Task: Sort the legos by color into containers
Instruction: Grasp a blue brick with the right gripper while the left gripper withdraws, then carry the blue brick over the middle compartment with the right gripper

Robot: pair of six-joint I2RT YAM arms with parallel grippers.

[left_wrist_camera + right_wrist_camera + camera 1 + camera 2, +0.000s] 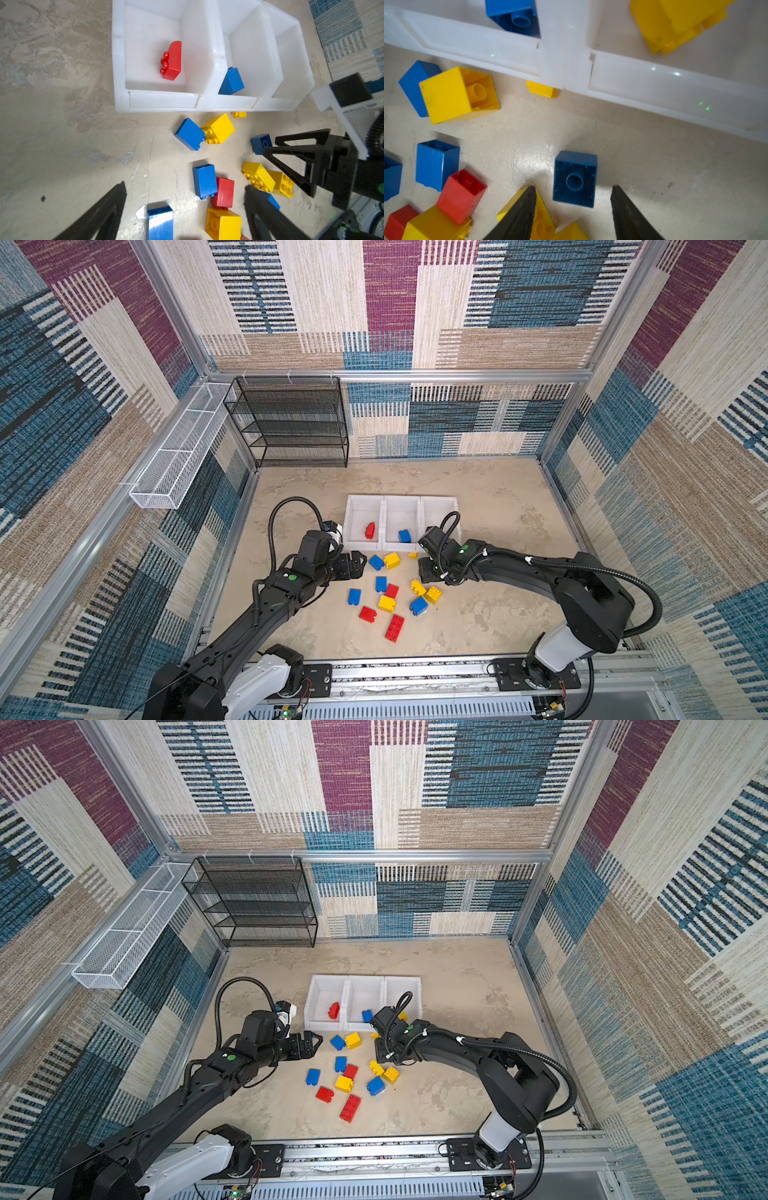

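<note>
Blue brick (574,178), hollow side up, partly between tips of right gripper (573,187); gripper open, clear of brick, empty.

Right arm (519,568) hides front of right bin (438,508) in both top views, yellow brick (402,1016) inside barely peeks out; right wrist view crops that brick and blue brick (517,16) at frame edge; left gripper (186,185) fingers (116,197) blurred, cropped in left wrist view
</note>
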